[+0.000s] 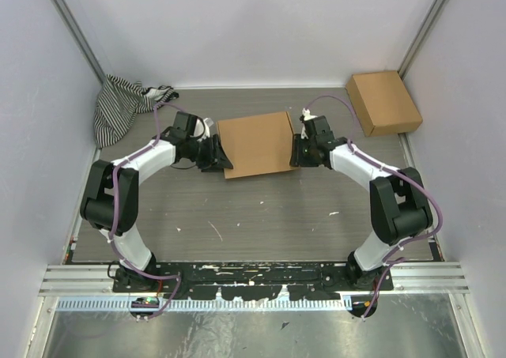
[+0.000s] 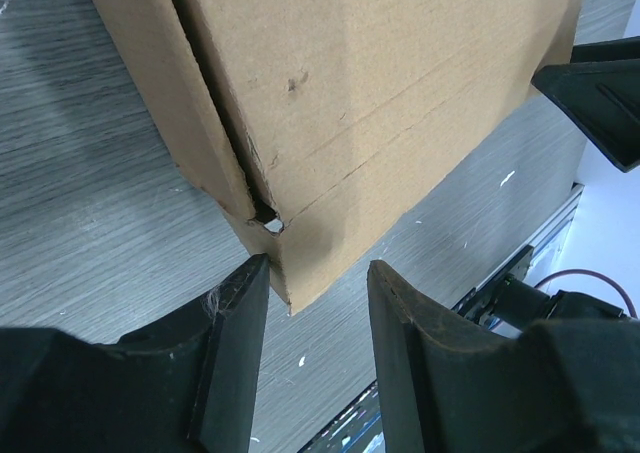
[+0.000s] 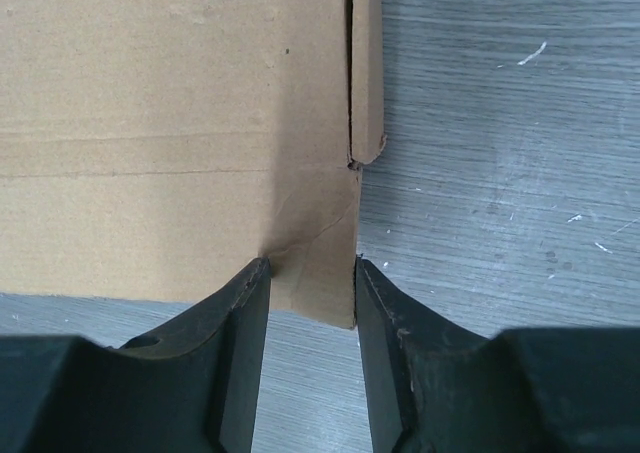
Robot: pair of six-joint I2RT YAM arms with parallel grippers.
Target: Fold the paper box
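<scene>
The paper box [image 1: 254, 143] lies as a shallow closed brown box at mid-table. My left gripper [image 1: 219, 159] is at its left near corner. In the left wrist view the gripper [image 2: 318, 268] is open, and the box's corner [image 2: 300, 263] pokes in between the fingertips, close to the left finger [image 2: 240, 313]. My right gripper [image 1: 297, 149] is at the box's right edge. In the right wrist view the gripper [image 3: 312, 265] is open, and its fingertips straddle a creased corner flap of the box [image 3: 200, 123].
A smaller ready-made brown box [image 1: 383, 103] sits at the back right against the wall. A black-and-white striped cloth [image 1: 122, 105] is bunched at the back left. Side walls enclose the table, and a metal rail [image 1: 253, 279] runs along the near edge.
</scene>
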